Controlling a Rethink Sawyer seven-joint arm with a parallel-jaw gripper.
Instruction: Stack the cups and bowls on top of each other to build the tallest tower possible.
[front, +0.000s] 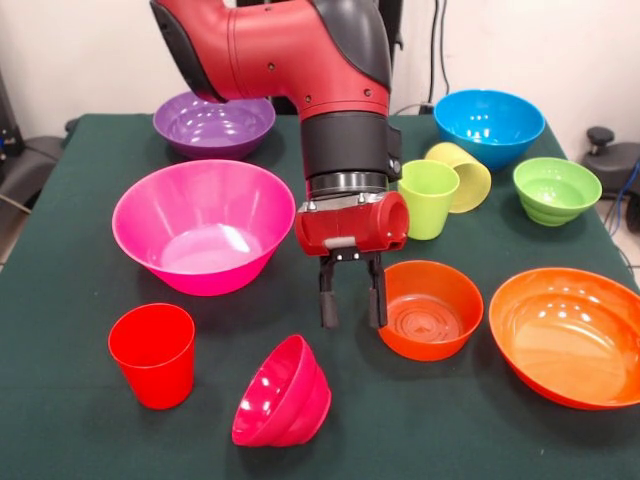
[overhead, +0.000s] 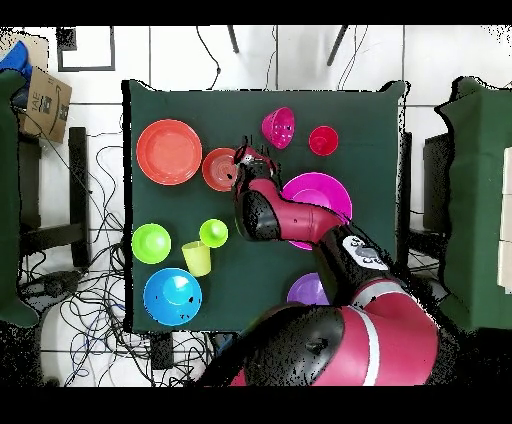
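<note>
Green cloth table (front: 60, 420), nothing stacked yet. Our gripper (front: 351, 298) hangs empty, fingers apart, between tipped magenta bowl (front: 283, 393) and small orange bowl (front: 430, 308). We'd drop straight over one rim, then pinch it.

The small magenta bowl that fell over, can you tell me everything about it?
The small magenta bowl is shiny plastic with ridged, stepped sides. It lies tipped on its side on the green table cloth, at the front, its mouth facing up and left. Nothing touches it. The red cup stands beside it, and the open gripper hangs above, empty.
</note>
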